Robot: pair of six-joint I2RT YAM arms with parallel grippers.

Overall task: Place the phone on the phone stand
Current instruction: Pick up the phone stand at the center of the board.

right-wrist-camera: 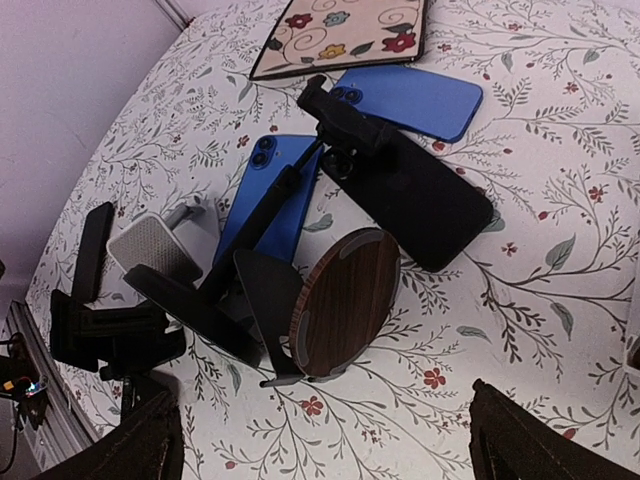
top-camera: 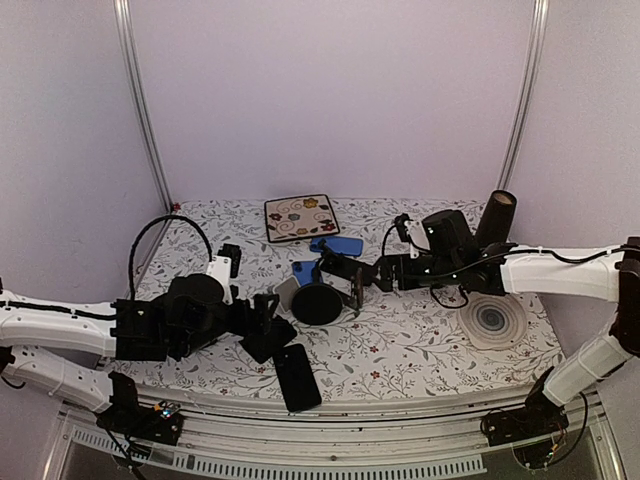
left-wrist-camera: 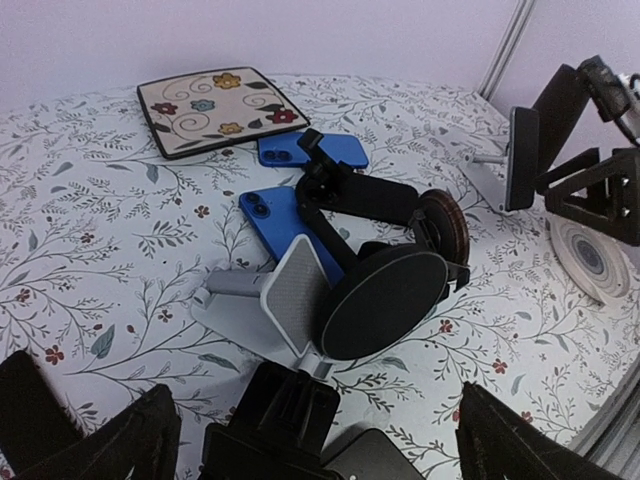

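Floral-cloth table, pale booth walls. Step: approach, nothing grasped yet. Left gripper (top-camera: pixel 270 322) and right gripper (top-camera: pixel 382 273) both gape wide, empty. Black phone (top-camera: pixel 297 377) lies flat at near edge, beside left gripper; phone stand (top-camera: pixel 318 303) mid-table. Next: lower, pinch phone's long edges.

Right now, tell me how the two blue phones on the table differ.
The far blue phone lies alongside the floral tile; the near blue phone lies at an angle, its end toward the grey stand. The far blue phone is mostly uncovered, with a black clamp at its camera end; the near blue phone is crossed by a black stand arm. Both lie flat, backs up, twin lenses showing.
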